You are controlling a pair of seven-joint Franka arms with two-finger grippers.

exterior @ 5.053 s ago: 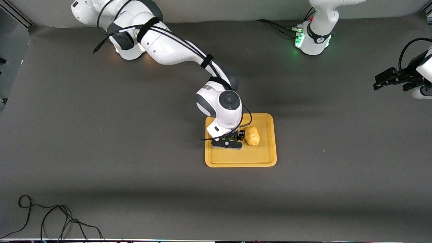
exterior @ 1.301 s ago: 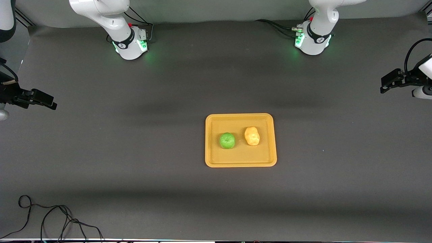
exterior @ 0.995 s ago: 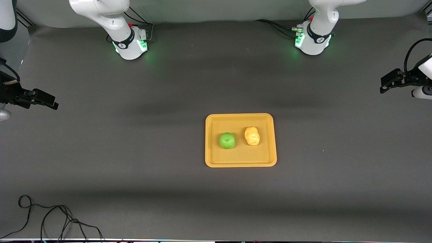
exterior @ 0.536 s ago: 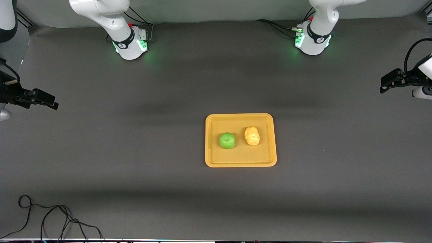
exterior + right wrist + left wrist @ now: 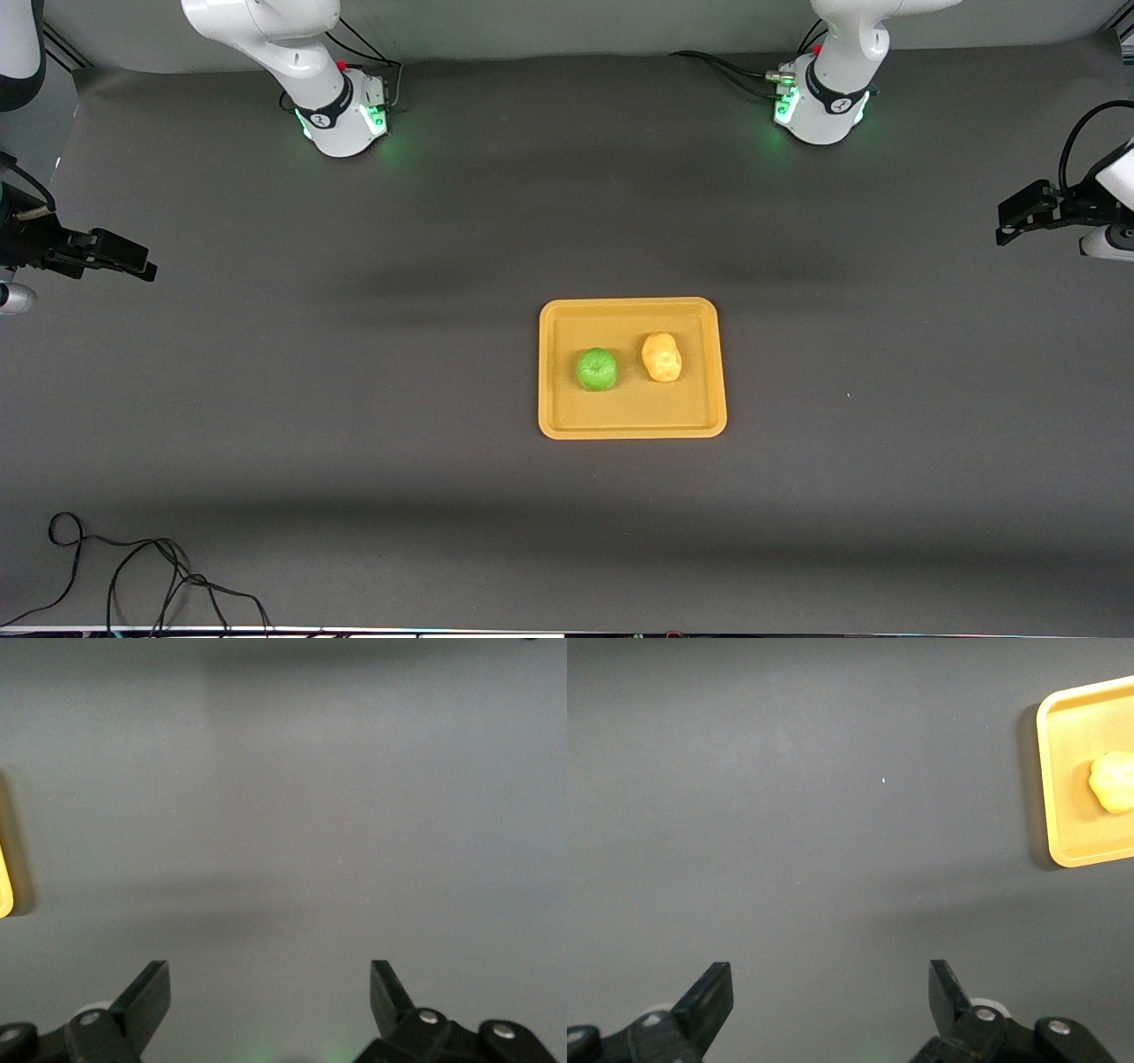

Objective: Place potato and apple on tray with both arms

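The orange-yellow tray point(image 5: 632, 427) lies in the middle of the table. The green apple point(image 5: 596, 369) and the pale yellow-tan potato point(image 5: 662, 356) lie side by side on it, the apple toward the right arm's end. Part of the tray point(image 5: 1063, 771) and the potato point(image 5: 1114, 782) show in the left wrist view; a sliver of the tray's rim point(image 5: 3, 886) shows in the right wrist view. My left gripper point(image 5: 1010, 217) is open and empty, raised over the left arm's end of the table. My right gripper point(image 5: 133, 260) is open and empty, raised over the right arm's end. Both arms wait.
A black cable point(image 5: 133, 576) lies coiled on the mat at the corner nearest the front camera, at the right arm's end. The two arm bases point(image 5: 341, 115) point(image 5: 819, 106) stand at the table's back edge.
Five seconds ago my right gripper was down on the tray at the apple; since then it has let go and drawn back to its end of the table. Over the last second nothing moved noticeably.
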